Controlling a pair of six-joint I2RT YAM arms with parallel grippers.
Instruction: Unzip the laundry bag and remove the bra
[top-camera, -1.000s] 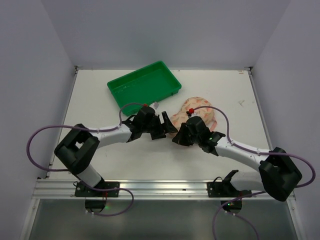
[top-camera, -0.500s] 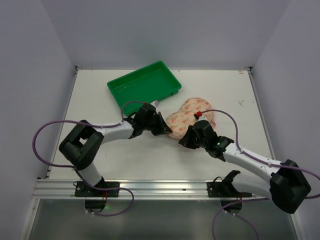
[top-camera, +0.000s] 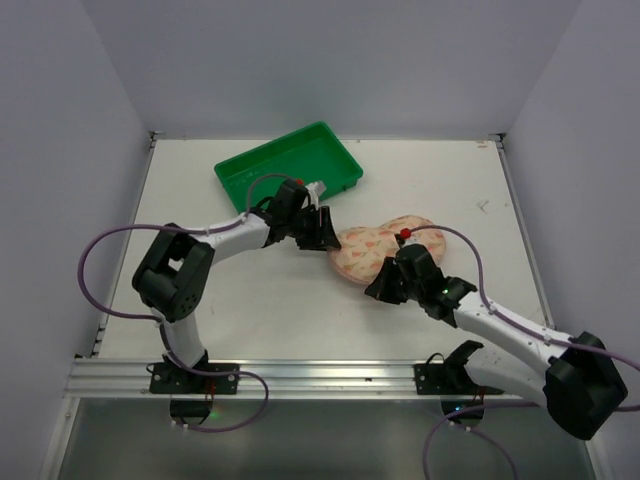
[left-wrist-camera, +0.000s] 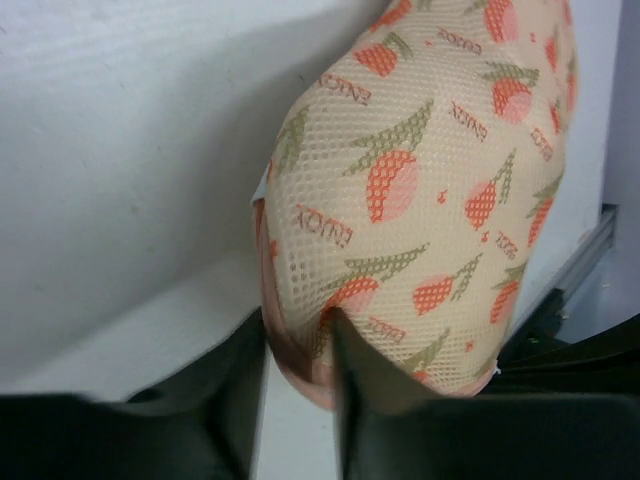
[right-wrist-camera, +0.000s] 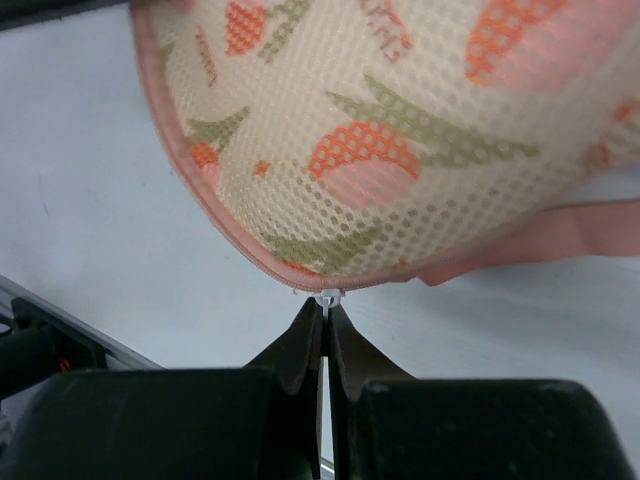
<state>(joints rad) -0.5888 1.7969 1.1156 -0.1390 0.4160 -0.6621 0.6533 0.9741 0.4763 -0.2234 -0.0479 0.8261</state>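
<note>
The laundry bag lies closed on the table, cream mesh with an orange-pink print and pink zip trim. My left gripper is half open at the bag's left end; in the left wrist view its jaws straddle the pink edge and mesh. My right gripper is at the bag's near edge, shut on the small white zip pull below the pink zip seam. A pink loop hangs at the right. The bra is hidden.
A green plastic tray stands at the back, just beyond the left arm. White walls close the table on three sides. A metal rail runs along the near edge.
The bag has turned and shifted right and nearer. My right gripper has drawn back toward the near right along the bag's edge. My left gripper has moved farther back, still at the bag's left end.
</note>
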